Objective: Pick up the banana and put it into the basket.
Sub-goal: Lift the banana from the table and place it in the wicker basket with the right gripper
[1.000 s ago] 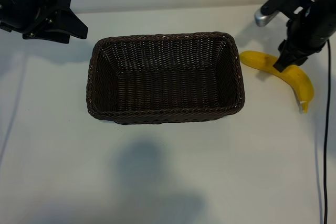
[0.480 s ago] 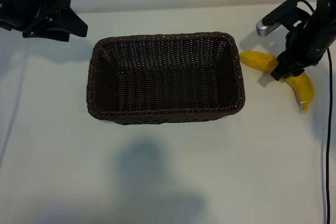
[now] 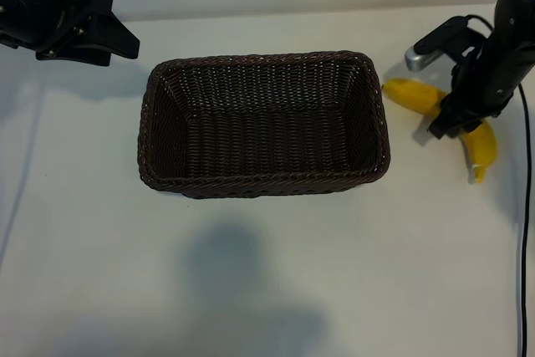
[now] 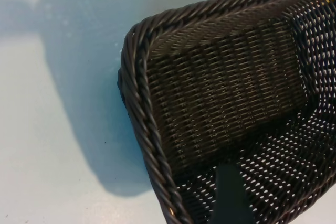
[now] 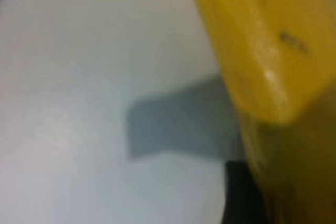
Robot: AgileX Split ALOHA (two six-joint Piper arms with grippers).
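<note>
The yellow banana (image 3: pixel 483 144) lies on the white table just right of the basket (image 3: pixel 259 183), a dark brown woven rectangle with nothing in it. My right gripper (image 3: pixel 451 119) is down on the banana's middle and hides that stretch, so only the two ends show. In the right wrist view the banana (image 5: pixel 262 40) fills one side, very close. My left gripper (image 3: pixel 117 43) hangs open and empty over the table at the far left, beyond the basket's left corner. The left wrist view looks down on a corner of the basket (image 4: pixel 142 108).
A black cable (image 3: pixel 522 232) runs down the table's right edge. Bare white table lies in front of the basket, with a broad shadow (image 3: pixel 242 290) on it.
The right gripper has come down and a little toward the front onto the banana. The banana's pale tip has shifted slightly left. The left arm has not moved.
</note>
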